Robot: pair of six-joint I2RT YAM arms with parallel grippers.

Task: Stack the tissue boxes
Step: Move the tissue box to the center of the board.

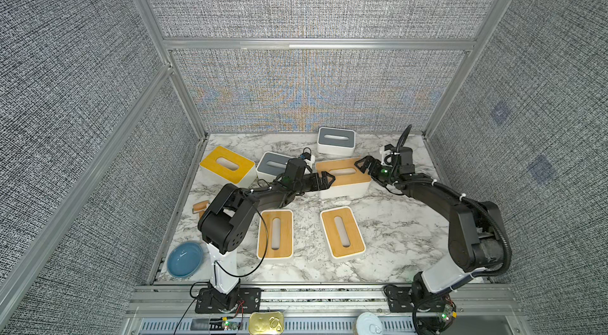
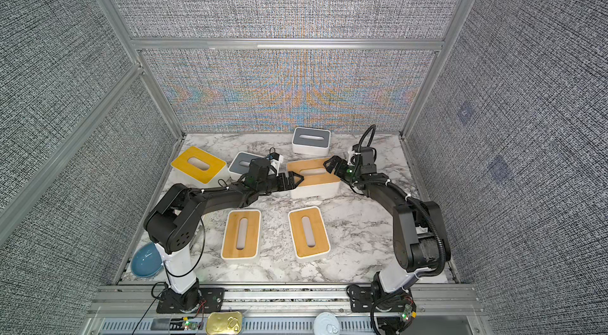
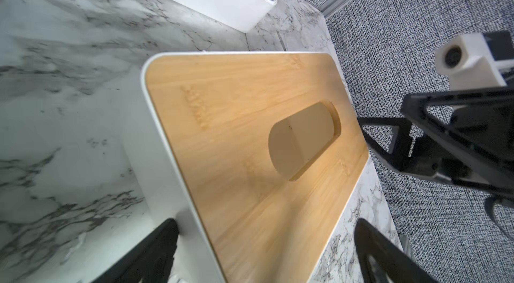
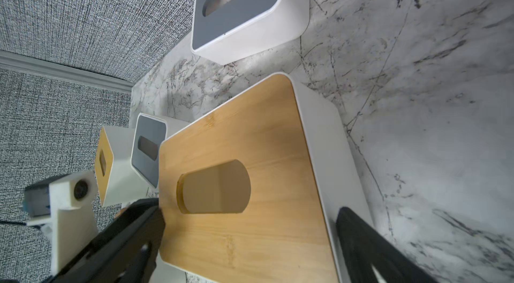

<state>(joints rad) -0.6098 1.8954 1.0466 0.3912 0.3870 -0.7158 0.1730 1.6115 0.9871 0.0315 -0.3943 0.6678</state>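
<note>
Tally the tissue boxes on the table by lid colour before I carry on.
Bamboo or yellow-lidded boxes: 4
Grey-lidded boxes: 2
Total: 6

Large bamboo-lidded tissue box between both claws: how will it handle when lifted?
The bamboo-lidded tissue box looks rigid and probably won't flex. Its smooth white sides may slip under a light pinch. It is broad and low, so it seems unlikely to tip.

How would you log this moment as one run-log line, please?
left gripper: open, at one end of bamboo-lid box | right gripper: open, at opposite end | stacked: none yet
</note>
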